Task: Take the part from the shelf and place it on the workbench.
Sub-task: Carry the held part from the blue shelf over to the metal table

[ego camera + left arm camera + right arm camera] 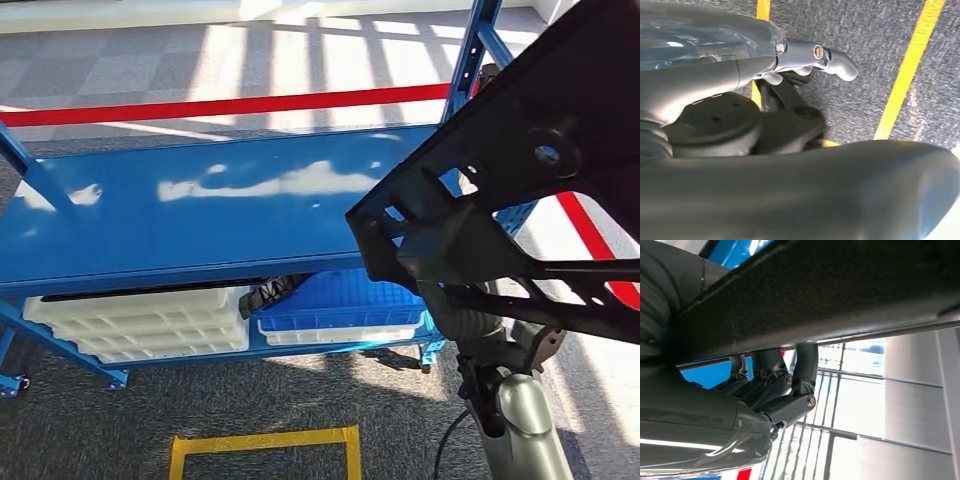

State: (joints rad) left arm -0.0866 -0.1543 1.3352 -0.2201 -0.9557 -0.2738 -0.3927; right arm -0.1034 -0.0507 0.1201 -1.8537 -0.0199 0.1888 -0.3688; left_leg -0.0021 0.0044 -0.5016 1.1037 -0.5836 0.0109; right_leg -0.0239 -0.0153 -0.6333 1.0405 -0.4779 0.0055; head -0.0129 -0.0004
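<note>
A large black frame-like part (543, 130) with ribs and round holes hangs in the air at the right, over the right end of the blue shelf (211, 210). My right hand (451, 250) grips it from underneath. In the right wrist view its fingers (791, 385) curl up around the part's long dark bar (828, 295). My left hand (806, 60) hangs over the grey carpet, fingers stretched out and holding nothing.
The shelf's top board is bare and glossy. Below it lie white trays (143, 325), a blue bin (340, 300) and a dark object (272, 293) between them. A yellow floor marking (264, 445) lies in front, a red tape line (226, 105) behind.
</note>
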